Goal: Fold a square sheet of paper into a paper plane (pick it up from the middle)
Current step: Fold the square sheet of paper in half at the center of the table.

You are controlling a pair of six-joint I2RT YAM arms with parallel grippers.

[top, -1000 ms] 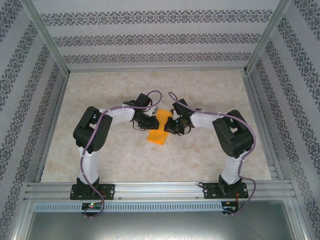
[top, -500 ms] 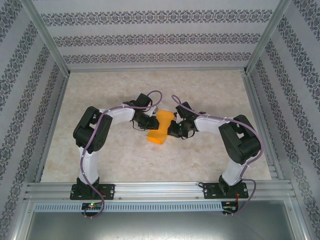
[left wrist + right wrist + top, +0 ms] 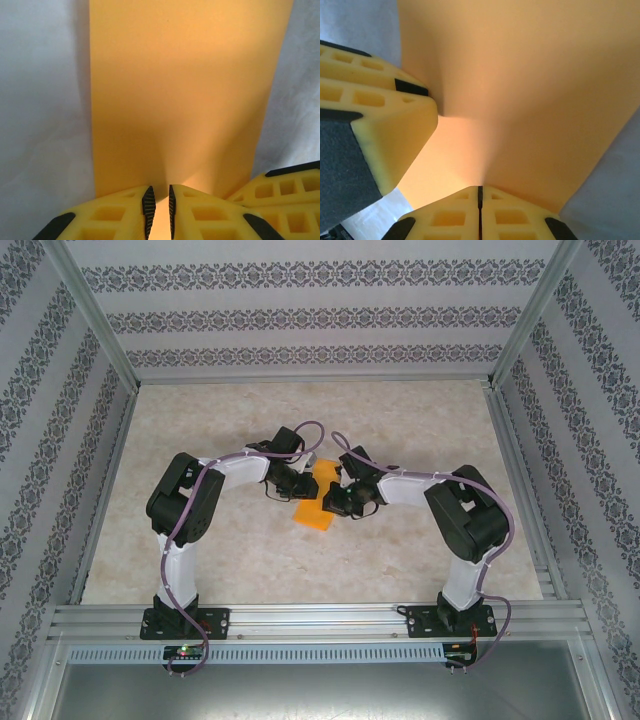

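The square sheet of paper (image 3: 314,513) is orange-yellow and sits mid-table between my two grippers, bent upward so it looks narrow from above. My left gripper (image 3: 294,488) meets its left side and my right gripper (image 3: 331,499) its right side. In the left wrist view the sheet (image 3: 185,90) stretches away, and a raised ridge runs into the thin gap of my left gripper (image 3: 158,189). In the right wrist view the sheet (image 3: 535,85) creases straight into my right gripper (image 3: 480,188), whose jaws are pressed tight. The other gripper's yellow finger (image 3: 380,120) stands close by.
The marble-patterned table (image 3: 200,540) is walled by patterned panels (image 3: 320,315) and an aluminium frame (image 3: 320,620) along the near edge. Both arms bend inward, with their elbows (image 3: 185,500) wide apart. Bare tabletop (image 3: 45,125) lies beside the sheet.
My right gripper has shifted left, toward the left gripper, and the sheet between them now looks narrower and more bunched. The left arm has stayed put.
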